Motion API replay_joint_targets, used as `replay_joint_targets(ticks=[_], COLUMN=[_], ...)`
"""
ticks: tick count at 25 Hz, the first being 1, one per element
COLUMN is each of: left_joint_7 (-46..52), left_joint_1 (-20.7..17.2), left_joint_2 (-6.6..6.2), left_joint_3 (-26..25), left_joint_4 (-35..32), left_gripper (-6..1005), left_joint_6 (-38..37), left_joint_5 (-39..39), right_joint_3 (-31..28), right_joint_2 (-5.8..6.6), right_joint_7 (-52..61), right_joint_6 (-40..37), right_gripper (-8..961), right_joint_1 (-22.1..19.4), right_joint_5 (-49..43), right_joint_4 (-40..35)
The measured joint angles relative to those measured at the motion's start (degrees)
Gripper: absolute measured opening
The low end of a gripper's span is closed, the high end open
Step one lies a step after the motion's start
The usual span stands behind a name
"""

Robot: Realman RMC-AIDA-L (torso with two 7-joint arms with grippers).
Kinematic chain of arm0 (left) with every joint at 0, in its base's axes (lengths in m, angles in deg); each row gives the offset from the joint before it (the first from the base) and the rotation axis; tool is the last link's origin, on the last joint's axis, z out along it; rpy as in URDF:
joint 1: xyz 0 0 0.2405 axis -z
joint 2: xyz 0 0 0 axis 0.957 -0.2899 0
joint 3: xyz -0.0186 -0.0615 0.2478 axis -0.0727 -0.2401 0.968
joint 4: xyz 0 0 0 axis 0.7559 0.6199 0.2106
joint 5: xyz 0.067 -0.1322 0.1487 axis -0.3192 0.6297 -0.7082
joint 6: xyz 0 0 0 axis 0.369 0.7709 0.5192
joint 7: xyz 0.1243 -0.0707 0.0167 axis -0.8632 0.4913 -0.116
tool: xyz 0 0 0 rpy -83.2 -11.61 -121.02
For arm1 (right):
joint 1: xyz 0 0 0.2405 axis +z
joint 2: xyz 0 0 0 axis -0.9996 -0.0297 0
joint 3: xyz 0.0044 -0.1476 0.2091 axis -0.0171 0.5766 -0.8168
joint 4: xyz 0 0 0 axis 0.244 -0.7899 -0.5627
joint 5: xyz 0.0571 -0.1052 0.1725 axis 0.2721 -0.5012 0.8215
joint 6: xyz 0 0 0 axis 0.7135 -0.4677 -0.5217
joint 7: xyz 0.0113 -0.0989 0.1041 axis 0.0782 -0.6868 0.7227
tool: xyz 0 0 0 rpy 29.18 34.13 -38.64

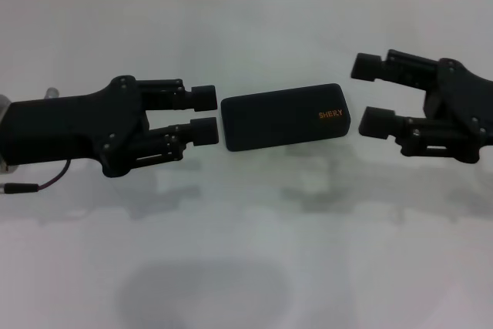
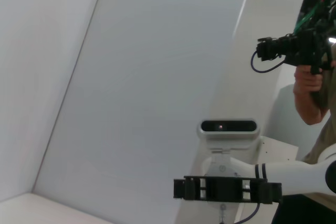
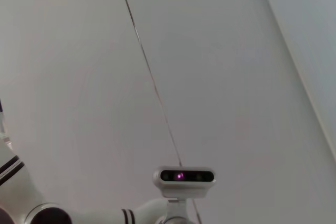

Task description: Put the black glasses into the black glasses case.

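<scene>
The black glasses case (image 1: pixel 286 116) lies shut on the white table in the head view, its orange lettering toward the right end. The black glasses are out of view. My left gripper (image 1: pixel 204 115) is open, its fingertips just left of the case's left end. My right gripper (image 1: pixel 371 94) is open, its fingertips just right of the case's right end, a little apart from it. The wrist views show only walls, the other arm and a person, not the case.
The white table (image 1: pixel 246 252) stretches toward me in front of the case. A cable (image 1: pixel 31 185) trails from the left arm at the left edge. A person holding a camera (image 2: pixel 294 48) stands behind the robot in the left wrist view.
</scene>
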Motion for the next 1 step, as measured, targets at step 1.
replay_joint_targets(ticks=[1], left_joint_7=[-0.6], left_joint_1=[0.0], left_joint_2=[0.00], left_joint_3=[0.0], left_joint_4=[0.2], left_gripper=[464], left_joint_6=[-0.1], left_joint_5=[0.0], right_joint_3=[0.2], right_joint_2=[0.00], right_joint_7=[0.4], right_joint_6=[-0.1], right_gripper=[826], right_joint_1=[0.3], right_joint_5=[-0.2], right_joint_4=[0.1])
